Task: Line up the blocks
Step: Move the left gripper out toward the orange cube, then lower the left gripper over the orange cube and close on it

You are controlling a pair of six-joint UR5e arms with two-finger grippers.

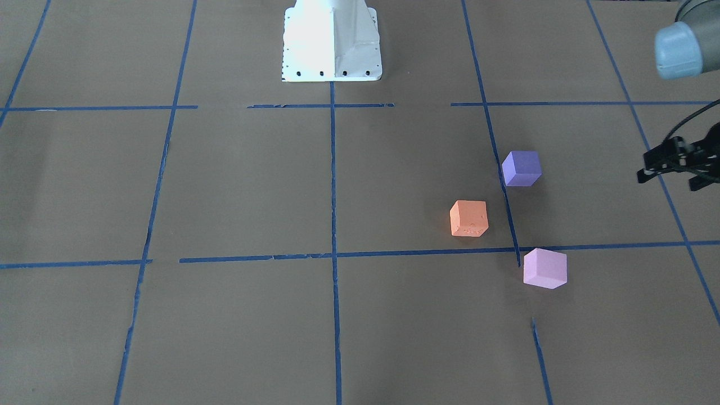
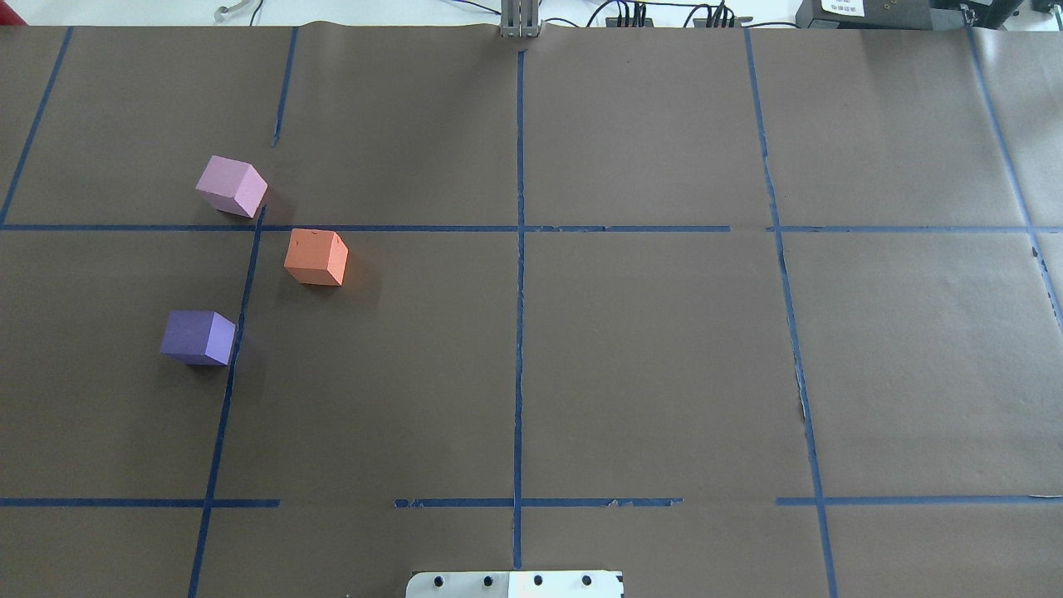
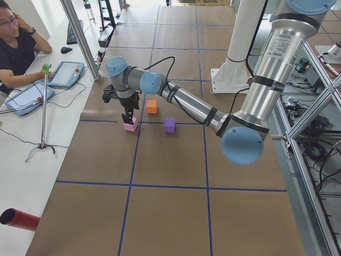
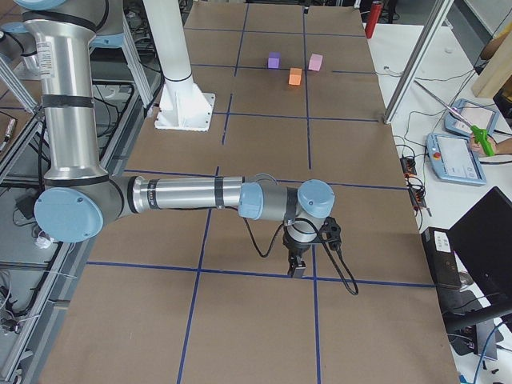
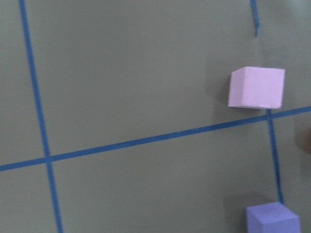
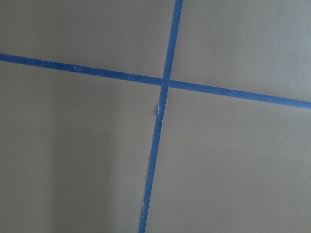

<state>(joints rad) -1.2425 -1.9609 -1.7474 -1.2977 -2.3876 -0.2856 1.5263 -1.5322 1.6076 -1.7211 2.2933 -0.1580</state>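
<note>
Nothing is lined up yet: pink block (image 2: 232, 186), orange block (image 2: 315, 257) and purple block (image 2: 198, 337) sit apart in a crooked trio, and the left gripper (image 3: 128, 117) stands wide open, but I cannot tell how wide the right gripper (image 4: 298, 270) stands.

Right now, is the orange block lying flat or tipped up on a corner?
Flat. The orange block sits with one whole face on the table, its top level in the overhead and front views.

The orange block (image 2: 315, 257), purple block (image 2: 198, 337) and pink block (image 2: 232, 186) stand apart; table (image 2: 664, 374) surface shows between each pair and around them.
</note>
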